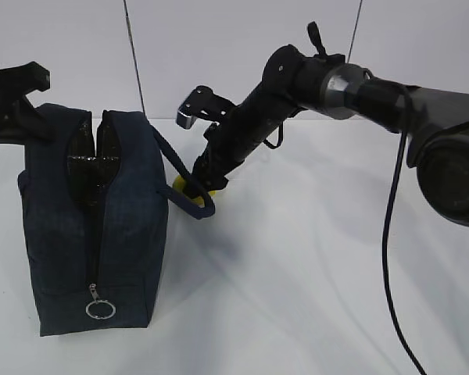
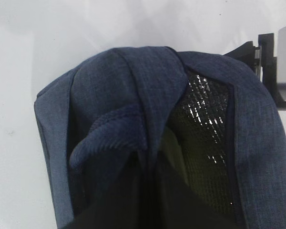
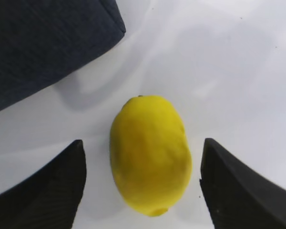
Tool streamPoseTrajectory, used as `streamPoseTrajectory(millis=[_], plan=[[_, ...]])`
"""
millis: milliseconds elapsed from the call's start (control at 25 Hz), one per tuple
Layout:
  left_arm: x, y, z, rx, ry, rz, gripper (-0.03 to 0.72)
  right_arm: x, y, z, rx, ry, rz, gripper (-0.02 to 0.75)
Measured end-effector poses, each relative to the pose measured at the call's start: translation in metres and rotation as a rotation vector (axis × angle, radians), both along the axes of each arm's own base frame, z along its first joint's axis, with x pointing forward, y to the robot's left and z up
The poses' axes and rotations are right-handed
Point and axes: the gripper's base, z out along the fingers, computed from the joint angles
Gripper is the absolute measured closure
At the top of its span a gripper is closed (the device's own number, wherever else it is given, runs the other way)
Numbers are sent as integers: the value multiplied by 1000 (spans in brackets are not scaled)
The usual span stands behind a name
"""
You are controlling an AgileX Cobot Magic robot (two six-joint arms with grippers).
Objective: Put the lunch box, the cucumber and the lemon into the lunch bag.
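Beside the bag: lemon (image 3: 150,155) on table (image 3: 238,71), between spread fingers, untouched.
Right gripper (image 3: 143,188): wide open, empty.
Left gripper: closed, pinching bag (image 1: 90,226) fabric.
Bag: upright, unzipped.

Setting reads as a robotics lab or test cell: a bare white surface (image 1: 313,273), plain white wall panels (image 1: 242,47) with dark seams at 12 o'clock, exposed black cabling (image 1: 392,234).
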Motion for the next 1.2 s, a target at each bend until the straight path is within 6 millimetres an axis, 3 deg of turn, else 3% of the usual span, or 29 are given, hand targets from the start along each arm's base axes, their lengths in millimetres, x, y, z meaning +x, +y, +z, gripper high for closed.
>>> streamPoseTrajectory(millis=[280, 520, 760, 1000, 1200], plan=[[0, 0, 0, 0, 0, 0, 682, 2, 0, -17, -7, 14, -10, 167], [0, 0, 0, 0, 0, 0, 682, 3, 1, -16, 6, 10, -19, 317], [0, 0, 0, 0, 0, 0, 682, 2, 2, -16, 15, 19, -18, 346], [0, 0, 0, 0, 0, 0, 682, 4, 2, -1, 32, 6, 7, 349], [0, 0, 0, 0, -3, 2, 682, 11, -14, 23, 21, 4, 19, 351]])
